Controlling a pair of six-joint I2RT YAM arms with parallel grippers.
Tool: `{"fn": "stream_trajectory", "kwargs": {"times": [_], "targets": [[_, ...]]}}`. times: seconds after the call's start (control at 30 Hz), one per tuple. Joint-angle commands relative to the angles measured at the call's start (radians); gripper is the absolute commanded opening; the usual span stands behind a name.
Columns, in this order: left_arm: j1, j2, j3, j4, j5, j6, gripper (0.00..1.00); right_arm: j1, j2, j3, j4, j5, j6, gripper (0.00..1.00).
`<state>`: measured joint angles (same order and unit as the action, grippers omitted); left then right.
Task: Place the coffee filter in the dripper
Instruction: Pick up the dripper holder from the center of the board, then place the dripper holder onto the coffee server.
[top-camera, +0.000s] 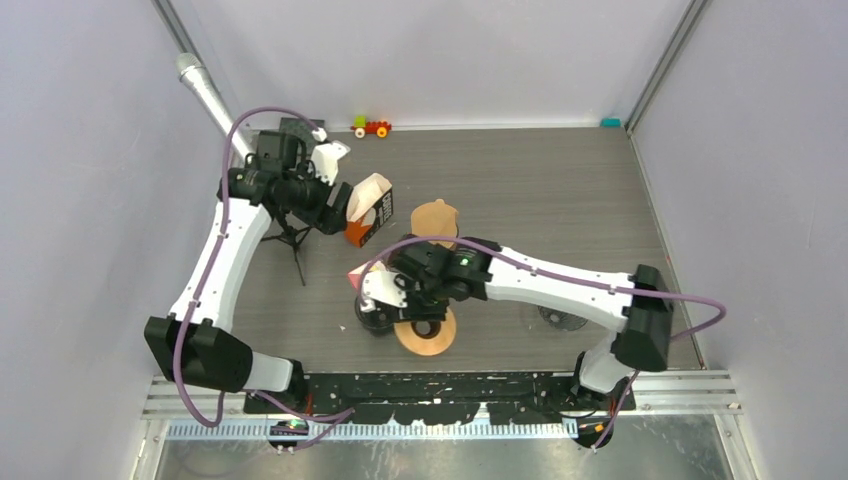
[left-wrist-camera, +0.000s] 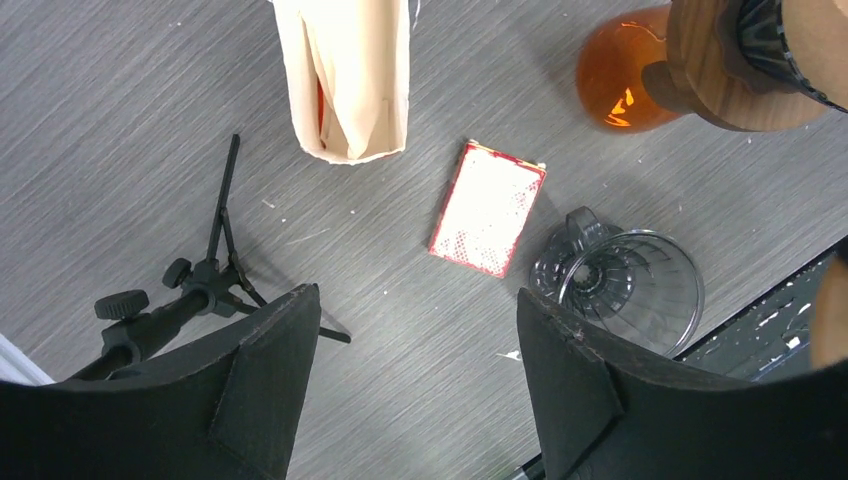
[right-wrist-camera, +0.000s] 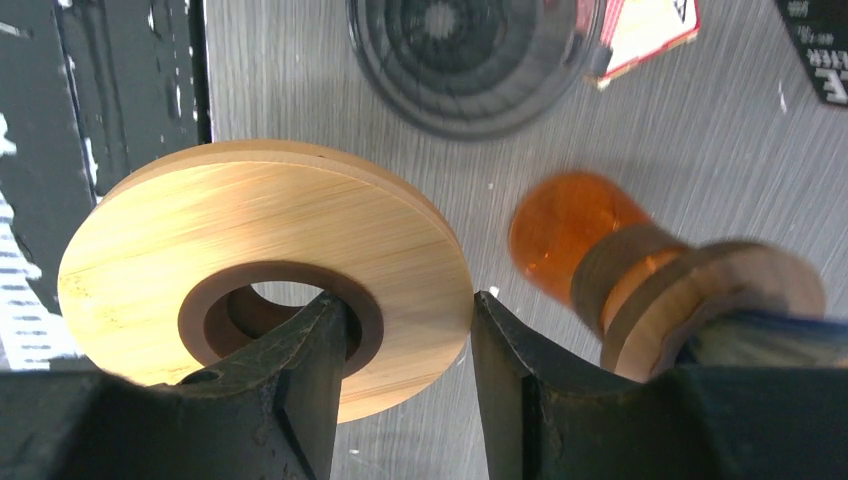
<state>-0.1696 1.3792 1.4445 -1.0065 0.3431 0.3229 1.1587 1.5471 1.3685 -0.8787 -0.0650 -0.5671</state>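
The clear glass dripper (left-wrist-camera: 630, 285) stands on the table, also seen at the top of the right wrist view as the dripper (right-wrist-camera: 470, 55). Cream coffee filters (left-wrist-camera: 345, 75) stick out of an open box (top-camera: 370, 210) at the back left. My left gripper (left-wrist-camera: 418, 295) hangs open to the left of the box, holding nothing. My right gripper (right-wrist-camera: 408, 297) is shut on a wooden ring (right-wrist-camera: 270, 260): one finger goes through its hole, the other presses the outer rim. The ring (top-camera: 425, 335) is held in the air beside the dripper (top-camera: 372, 318).
An orange carafe (left-wrist-camera: 615, 85) with a wooden collar (left-wrist-camera: 720, 60) stands right of the box. A red-edged white card (left-wrist-camera: 487, 207) lies flat between box and dripper. A small black tripod (left-wrist-camera: 190, 290) stands at the left. Toys (top-camera: 371, 127) sit by the back wall.
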Motion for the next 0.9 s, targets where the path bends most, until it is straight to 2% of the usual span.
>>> {"fn": "stream_trajectory", "kwargs": {"times": [0.0,0.17,0.3,0.4,0.67,0.87], "targets": [[0.013,-0.038,0.06,-0.041,0.031,-0.028,0.75,0.022,0.117,0.174,-0.055,0.027,0.023,0.07],[0.058,-0.057,0.113,-0.06,0.026,-0.064,0.79,0.034,0.255,0.33,-0.075,0.062,0.049,0.07],[0.114,-0.087,0.131,-0.031,-0.006,-0.087,0.94,0.034,0.326,0.395,-0.068,0.132,0.043,0.07],[0.149,-0.101,0.151,-0.023,-0.005,-0.092,0.98,0.034,0.371,0.443,-0.082,0.137,0.044,0.07],[0.163,-0.118,0.158,-0.02,0.001,-0.067,1.0,0.033,0.517,0.643,-0.18,0.123,0.054,0.08],[0.163,-0.132,0.149,-0.014,0.022,-0.055,1.0,0.03,0.578,0.696,-0.207,0.144,0.049,0.08]]}}
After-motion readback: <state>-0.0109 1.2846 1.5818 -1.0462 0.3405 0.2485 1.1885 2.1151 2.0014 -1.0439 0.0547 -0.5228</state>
